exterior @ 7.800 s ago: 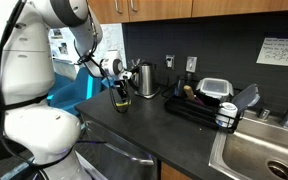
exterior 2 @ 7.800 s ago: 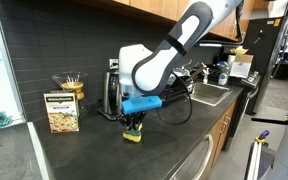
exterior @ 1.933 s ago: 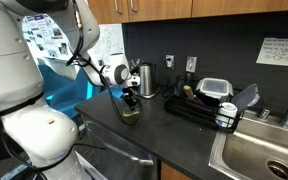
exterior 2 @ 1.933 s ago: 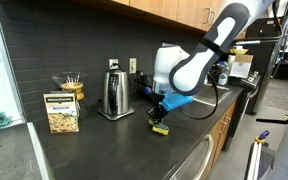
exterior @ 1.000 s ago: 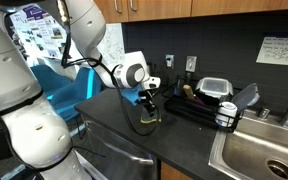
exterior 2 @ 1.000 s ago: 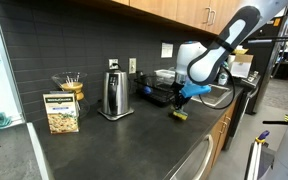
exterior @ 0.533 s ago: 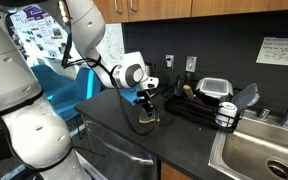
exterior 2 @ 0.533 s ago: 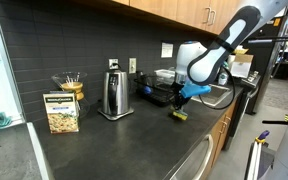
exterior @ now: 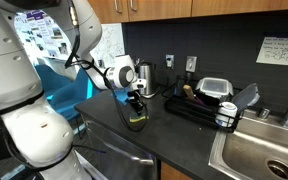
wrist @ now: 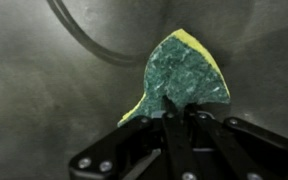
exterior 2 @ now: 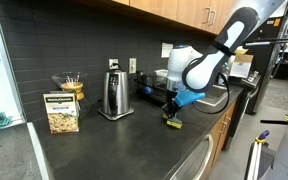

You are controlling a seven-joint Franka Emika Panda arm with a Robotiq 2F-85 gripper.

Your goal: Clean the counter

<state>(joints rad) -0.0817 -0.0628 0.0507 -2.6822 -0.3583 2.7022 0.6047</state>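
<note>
A kitchen corner is shown, with a broad, dark grey-black matte table (exterior: 184, 138) running along a wall of dark tile, under wooden cabinets (exterior: 164, 8). Its surface looks flat and dull, with soft reflections in the wrist view.

A white robot arm (exterior 2: 199, 62) is bent down over the table. A sponge (exterior 2: 171, 123), green on the scouring face with a yellow edge, is pinched between the jaws; in the wrist view the jaws are seen closed on its lower edge. The sponge is held against the table close to the front edge, and a dark cable (wrist: 94, 45) is seen curving above it.

Toward the back edge, a steel kettle (exterior 2: 112, 93) is stood upright. Further along the back edge, a printed box (exterior 2: 61, 112) and a gold container of sticks (exterior 2: 70, 83) are placed near each other. A black wire dish rack (exterior: 199, 105) is set at the back edge beside a steel sink (exterior: 264, 150), which is sunk in at the table's end. A handwritten paper notice (exterior: 281, 50) is fixed to the wall above the sink.
</note>
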